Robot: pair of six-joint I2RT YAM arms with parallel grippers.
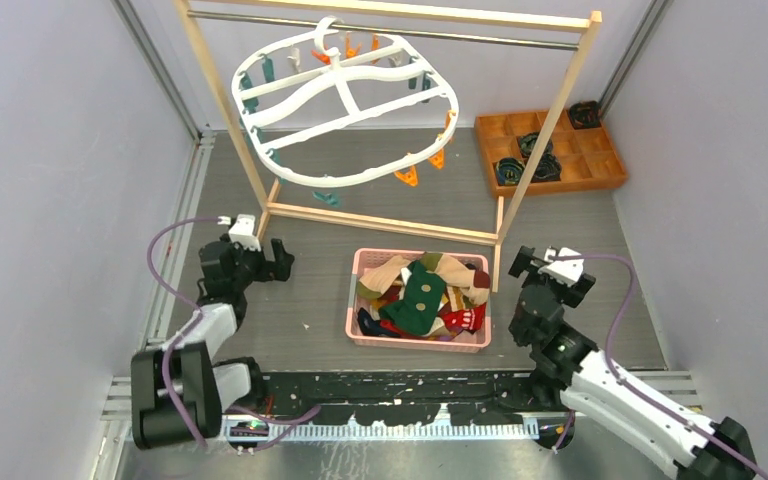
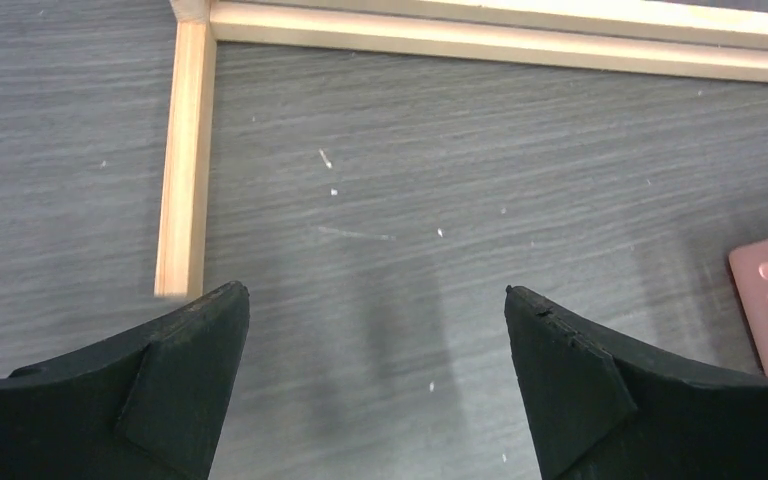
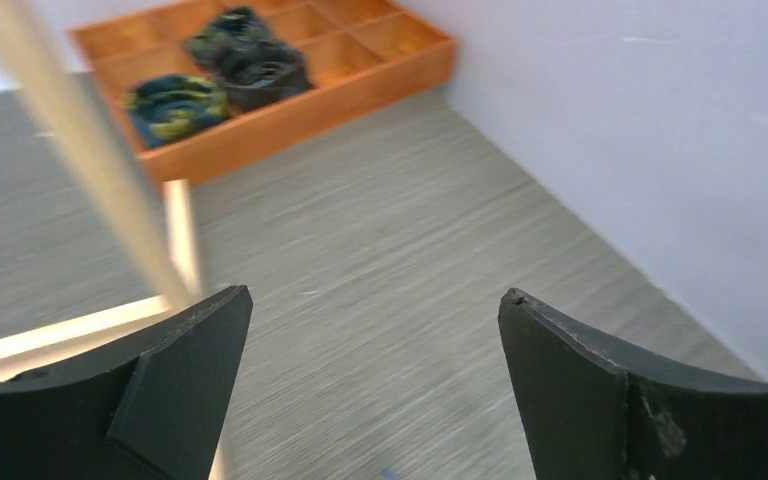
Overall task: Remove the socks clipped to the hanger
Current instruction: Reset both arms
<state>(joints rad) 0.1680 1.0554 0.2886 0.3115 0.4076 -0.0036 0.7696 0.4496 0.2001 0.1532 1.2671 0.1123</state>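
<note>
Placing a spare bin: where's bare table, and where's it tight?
Bare: the patch between the basket and the left hand, and the strip between the wooden tray and the right hand. Crowded: under the hanger, where clips dangle.

The white oval plastic hanger looked smooth and glossy. The light wooden rack carried a metal rail. The mixed-colour cloth socks looked soft; the pink perforated plastic basket smooth; the grey grained surface matt.

Hanger: white oval, tilted, hooked on rail, orange, teal clips dangling. Socks: mixed colours, heaped in pink basket.
</note>
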